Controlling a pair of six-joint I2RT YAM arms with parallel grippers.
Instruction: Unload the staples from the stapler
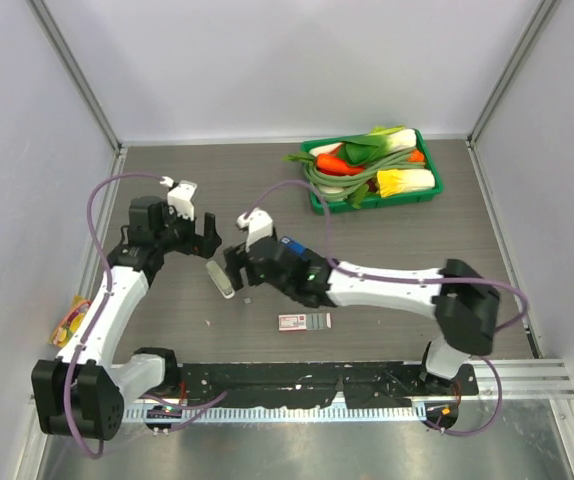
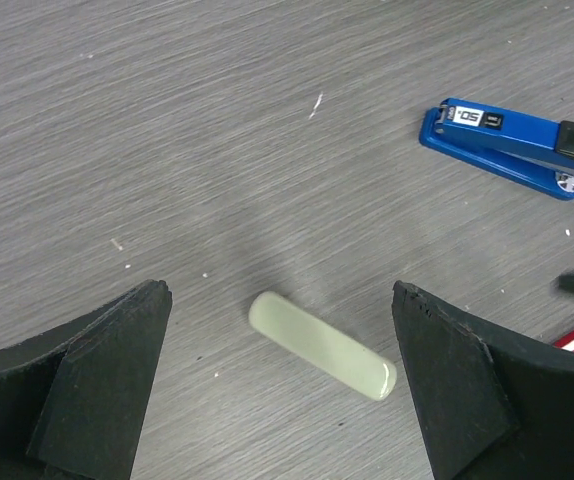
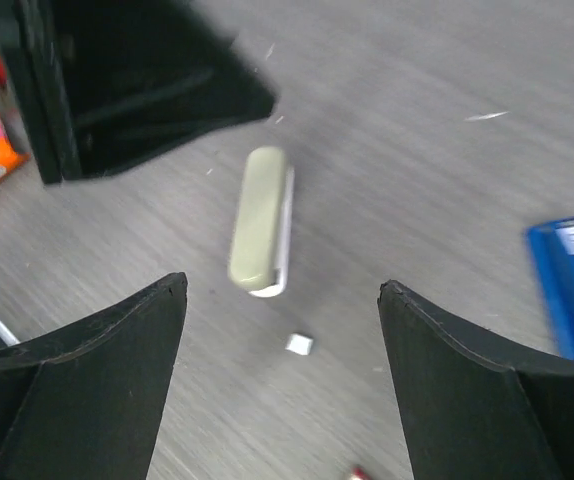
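Left of stapler, furthest out: my L gripper [image 2: 277,292], jaws wide, nothing in them, hanging over a pale green oblong piece [image 2: 322,345] that lies flat on the table [image 2: 167,120]. Can't tell what the piece is; R wrist view shows a lighter strip along one side. Small white scrap [image 3: 299,344] just beside its end. Staple bit? Too small to say.

Closer to stapler, same side: my R gripper [image 3: 282,288], also spread wide & empty, over that same piece.

Stapler [image 2: 507,150]: dark blue, black tail, on the table apart from both hands, looks shut. Red-&-white box [image 1: 302,321] sits nearside of it. No staples I can surely pick out.

Est: unloading not started. To do it well, skip the green piece. R hand is nearer, so take stapler w/ it: come down square, fingers on the long edges mid-body, not the tail. Low, slim thing; a skewed pinch prob. skates it away. L hand then works the magazine.
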